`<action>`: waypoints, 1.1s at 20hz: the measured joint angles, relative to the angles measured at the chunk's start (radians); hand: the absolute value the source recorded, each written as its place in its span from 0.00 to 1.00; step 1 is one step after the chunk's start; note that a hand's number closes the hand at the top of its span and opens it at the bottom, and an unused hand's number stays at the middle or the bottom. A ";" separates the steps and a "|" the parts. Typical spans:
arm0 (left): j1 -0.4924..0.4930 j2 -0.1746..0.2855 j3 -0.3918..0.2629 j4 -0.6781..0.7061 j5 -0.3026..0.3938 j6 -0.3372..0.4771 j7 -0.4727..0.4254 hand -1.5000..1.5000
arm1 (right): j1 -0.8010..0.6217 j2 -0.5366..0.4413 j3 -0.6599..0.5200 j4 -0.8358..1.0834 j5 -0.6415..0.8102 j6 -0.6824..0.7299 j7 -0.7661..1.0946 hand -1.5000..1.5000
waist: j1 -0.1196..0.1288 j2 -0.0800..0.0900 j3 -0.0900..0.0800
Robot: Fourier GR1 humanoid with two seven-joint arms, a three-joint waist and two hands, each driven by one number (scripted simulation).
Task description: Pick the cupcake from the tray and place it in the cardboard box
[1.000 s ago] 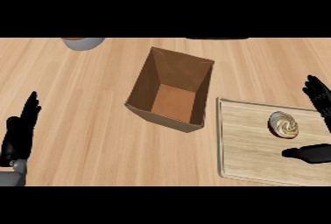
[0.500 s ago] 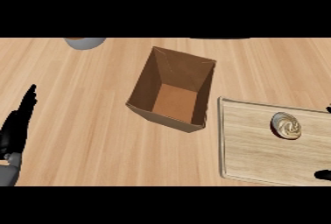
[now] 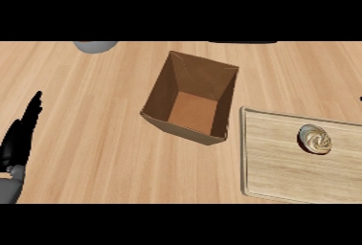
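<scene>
**Head view.** The cupcake (image 3: 314, 139) is sitting ungrasped on the wooden tray (image 3: 279, 167), toward its far right part. The cardboard box (image 3: 161, 100) is standing open-mouthed just left of the tray. The left hand (image 3: 20, 139) is resting at the left edge, fingers straight, holding nothing. The right hand (image 3: 360, 99) is showing only as a dark sliver at the right edge, so its state cannot be told. Probable hazards: an off-centre approach nudging the cupcake across the tray, and a low carry clipping the box's tray-side wall and shifting the box.
</scene>
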 measured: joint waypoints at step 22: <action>0.040 -0.060 0.087 -0.031 -0.080 -0.059 0.006 0.50 | -0.222 0.105 0.164 -0.007 0.385 0.162 0.276 0.00 | -0.015 -0.004 0.000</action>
